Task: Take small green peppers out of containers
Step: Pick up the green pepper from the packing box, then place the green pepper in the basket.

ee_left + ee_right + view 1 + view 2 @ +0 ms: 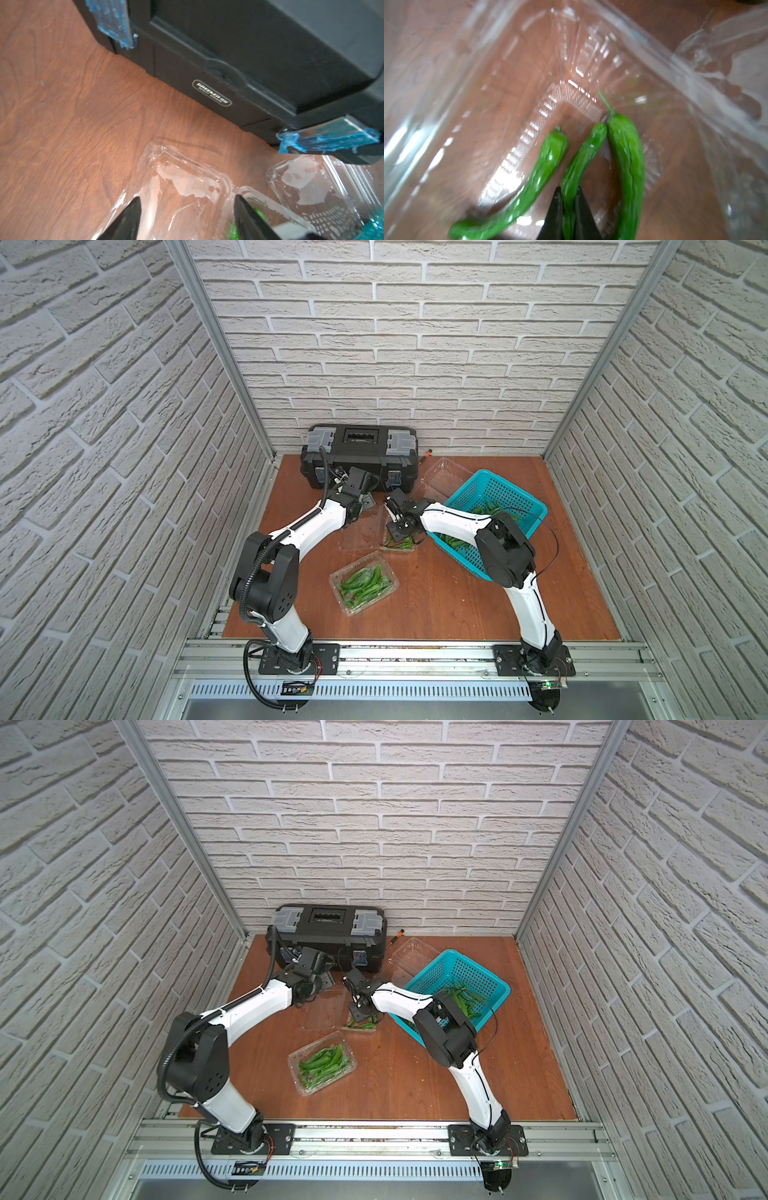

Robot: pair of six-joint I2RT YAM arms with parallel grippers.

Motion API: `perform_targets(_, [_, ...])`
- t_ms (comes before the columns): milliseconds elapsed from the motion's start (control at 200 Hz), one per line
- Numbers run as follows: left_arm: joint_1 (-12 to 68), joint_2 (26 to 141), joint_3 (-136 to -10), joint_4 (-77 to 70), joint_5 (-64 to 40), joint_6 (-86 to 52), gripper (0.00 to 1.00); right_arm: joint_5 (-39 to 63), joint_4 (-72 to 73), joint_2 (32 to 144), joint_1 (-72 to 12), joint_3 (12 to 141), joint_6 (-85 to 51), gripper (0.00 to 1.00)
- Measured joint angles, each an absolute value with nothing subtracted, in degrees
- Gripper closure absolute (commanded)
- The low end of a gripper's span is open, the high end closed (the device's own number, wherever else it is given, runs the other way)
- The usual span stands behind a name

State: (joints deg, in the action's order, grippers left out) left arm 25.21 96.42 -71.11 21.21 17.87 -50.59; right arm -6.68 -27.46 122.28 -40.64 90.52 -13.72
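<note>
Over on the left, the left gripper (187, 197) is hovering with its black fingers spread wide, gripping nothing, above the folded-back clear lid (187, 180) of an open clamshell. Toward the front, a clear plastic clamshell box (333, 581), lid seemingly shut, is sitting packed with slender, glossy small green peppers (361, 583).

Now the action: the right gripper (569, 191) is reaching into the open clear ribbed clamshell tray (529, 133), its fingers pinched tight on the middle pepper (583, 151) of three. That pepper's long axis is running straight out from the fingertips, with the pinch sitting across its width near the close end. The curved pepper beside it (627, 158) is touching its far tip, so I reckon a lift may nudge that one. The right arm is plainly the nearer one.

Further right, an empty clear clamshell (442, 475) is lying at the back, and the teal perforated plastic basket (515, 492) is holding loose peppers.
</note>
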Motion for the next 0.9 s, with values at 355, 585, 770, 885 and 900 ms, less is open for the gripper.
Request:
perform_targets(355, [28.82, 103.48, -79.42, 25.30, 10.61, -40.18, 0.31, -14.72, -8.71, 97.14, -38.61, 78.46, -17.76, 0.95])
perform_targets(585, [32.40, 109.78, -87.13, 31.11, 4.95, -31.55, 0.31, -30.74, -10.76, 91.74, -31.24, 71.07, -32.99, 0.92])
perform_targets(770, [33.85, 112.44, -89.52, 35.20, 0.60, -27.51, 0.32, -35.83, -19.99, 91.77, -26.06, 67.11, -45.56, 0.73])
perform_targets(885, [33.89, 113.80, -90.04, 37.74, -0.49, -26.37, 0.33, -36.38, -22.76, 91.81, -25.45, 67.07, -49.08, 0.72])
perform_targets(900, [33.89, 114.10, -90.13, 38.04, -0.54, -26.28, 0.34, -36.36, -22.94, 91.81, -25.47, 67.07, -49.28, 0.72])
